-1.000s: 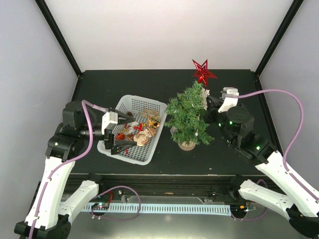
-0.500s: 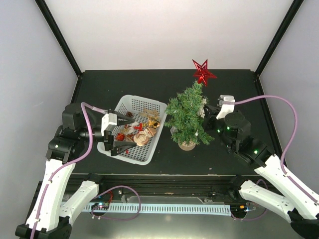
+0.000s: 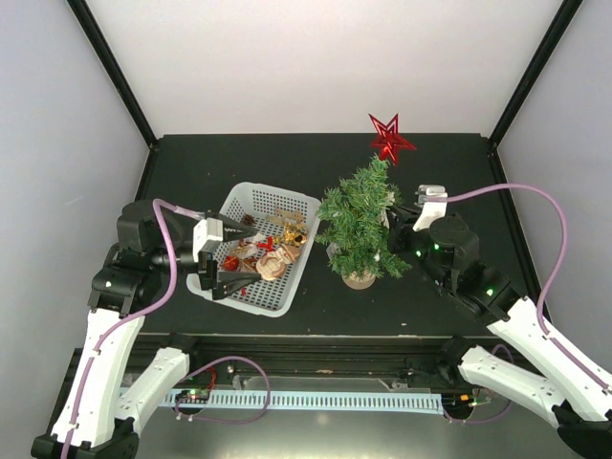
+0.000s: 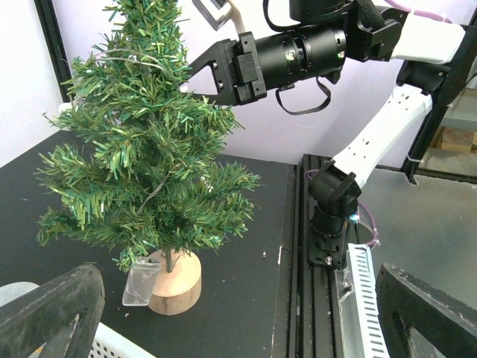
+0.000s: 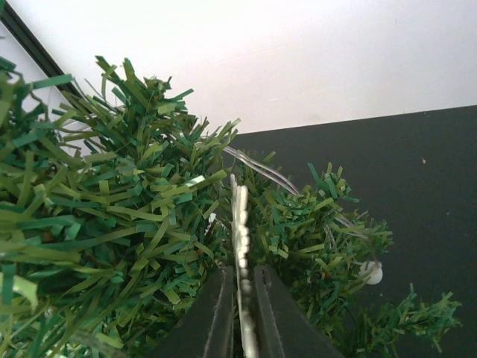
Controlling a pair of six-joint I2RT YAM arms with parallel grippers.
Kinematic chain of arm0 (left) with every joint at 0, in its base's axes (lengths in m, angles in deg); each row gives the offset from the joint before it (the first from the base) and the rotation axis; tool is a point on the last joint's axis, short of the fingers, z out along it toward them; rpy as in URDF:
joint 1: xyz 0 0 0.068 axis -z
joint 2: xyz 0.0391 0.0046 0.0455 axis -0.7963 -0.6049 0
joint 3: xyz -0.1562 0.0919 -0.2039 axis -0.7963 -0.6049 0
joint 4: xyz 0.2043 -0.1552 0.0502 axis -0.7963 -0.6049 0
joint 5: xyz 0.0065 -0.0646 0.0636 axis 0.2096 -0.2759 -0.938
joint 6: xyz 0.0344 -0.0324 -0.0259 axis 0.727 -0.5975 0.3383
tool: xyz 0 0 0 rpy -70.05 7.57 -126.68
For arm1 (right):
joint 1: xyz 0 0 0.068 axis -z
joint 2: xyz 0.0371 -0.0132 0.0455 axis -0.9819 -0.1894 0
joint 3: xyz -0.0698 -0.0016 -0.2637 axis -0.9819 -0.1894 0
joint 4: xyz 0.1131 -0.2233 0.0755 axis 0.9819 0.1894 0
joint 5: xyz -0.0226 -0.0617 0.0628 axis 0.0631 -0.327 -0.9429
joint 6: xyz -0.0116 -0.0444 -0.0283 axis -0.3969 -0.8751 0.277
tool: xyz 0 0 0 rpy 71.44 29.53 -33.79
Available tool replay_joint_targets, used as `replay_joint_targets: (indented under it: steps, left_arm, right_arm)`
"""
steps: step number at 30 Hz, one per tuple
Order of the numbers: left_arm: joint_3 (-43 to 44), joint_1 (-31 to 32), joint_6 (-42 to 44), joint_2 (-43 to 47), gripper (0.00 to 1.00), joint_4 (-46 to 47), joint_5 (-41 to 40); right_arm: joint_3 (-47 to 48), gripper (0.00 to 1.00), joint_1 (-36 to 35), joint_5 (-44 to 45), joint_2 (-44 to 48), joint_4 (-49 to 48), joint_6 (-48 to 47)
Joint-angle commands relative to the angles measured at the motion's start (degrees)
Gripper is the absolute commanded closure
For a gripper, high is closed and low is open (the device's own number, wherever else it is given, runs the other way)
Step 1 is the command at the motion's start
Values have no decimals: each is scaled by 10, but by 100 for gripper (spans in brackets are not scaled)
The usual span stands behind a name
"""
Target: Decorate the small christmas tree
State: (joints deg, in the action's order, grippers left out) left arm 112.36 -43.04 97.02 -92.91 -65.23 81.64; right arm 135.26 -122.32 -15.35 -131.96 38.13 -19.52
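Right wrist — right gripper point(image 5: 240, 282) pinching beaded strand point(image 5: 240, 220), upright small christmas tree point(image 5: 127, 224) lying dead ahead — left gripper point(image 3: 229, 253) hovering spread, out of view.

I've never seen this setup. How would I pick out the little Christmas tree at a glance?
Look at the black table. Near its middle, just right of the white basket of ornaments, stands the small christmas tree on a round tan base. It is the only green, bushy, upright thing there; a red star shows just beyond its tip.
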Motion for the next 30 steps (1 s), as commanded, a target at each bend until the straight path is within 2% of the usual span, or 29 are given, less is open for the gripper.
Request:
replay_joint_targets:
  steps: [1,4,10,17,21,27,30]
  left_arm:
    - [-2,-6,-3,7,1,16,9]
    - [-3,-7,-3,9,1,16,5]
    - [-4,-9,-3,9,1,19,-2]
    - [-2,-11,-4,2,1,21,-35]
    - [23,-11,0,-25,1,9,-102]
    - [156,-10,38,-212,1,-87,-280]
    - [198,-10,76,-310,2,-117,-336]
  right_arm:
    - [7,84,2,-3,14,15,4]
    - [15,72,2,5,25,24,1]
    - [38,60,2,23,49,40,-10]
    - [63,51,2,39,76,62,-23]
    - [66,50,2,73,89,77,-24]
    - [73,50,2,139,74,141,-6]
    - [59,50,4,157,70,165,9]
